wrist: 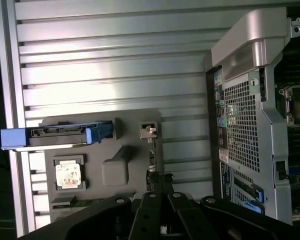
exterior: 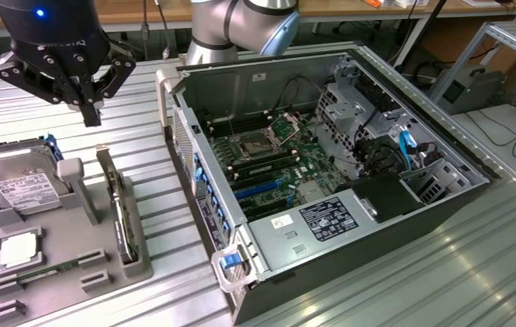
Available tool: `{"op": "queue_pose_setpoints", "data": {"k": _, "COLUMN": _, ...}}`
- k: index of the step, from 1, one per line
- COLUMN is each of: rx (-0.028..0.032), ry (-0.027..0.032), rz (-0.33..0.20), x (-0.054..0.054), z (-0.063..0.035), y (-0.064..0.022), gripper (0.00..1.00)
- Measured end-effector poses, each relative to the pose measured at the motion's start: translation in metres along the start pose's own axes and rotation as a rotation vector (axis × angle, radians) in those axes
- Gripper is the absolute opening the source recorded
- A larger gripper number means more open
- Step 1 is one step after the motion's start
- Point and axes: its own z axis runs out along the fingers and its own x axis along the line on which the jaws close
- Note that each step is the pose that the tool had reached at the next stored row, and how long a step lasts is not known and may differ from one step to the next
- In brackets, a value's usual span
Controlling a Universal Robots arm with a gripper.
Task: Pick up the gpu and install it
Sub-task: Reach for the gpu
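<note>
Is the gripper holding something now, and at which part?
Nothing is held. The gripper is shut and empty, in the air above the grey tray, where the gpu stands on its edge.

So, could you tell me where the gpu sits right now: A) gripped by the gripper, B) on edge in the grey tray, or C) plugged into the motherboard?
B: the gpu stands on edge in a slot of the grey tray, while the shut gripper hangs above it holding nothing.

Ribbed metal table, wooden benches behind.
</note>
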Motion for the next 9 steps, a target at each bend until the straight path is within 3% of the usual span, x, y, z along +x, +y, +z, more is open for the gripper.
{"op": "queue_pose_setpoints", "data": {"k": 9, "rx": 0.0000, "ry": 0.0001, "rz": 0.000, "x": 0.0041, "z": -0.0001, "y": -0.0007, "gripper": 0.11}}
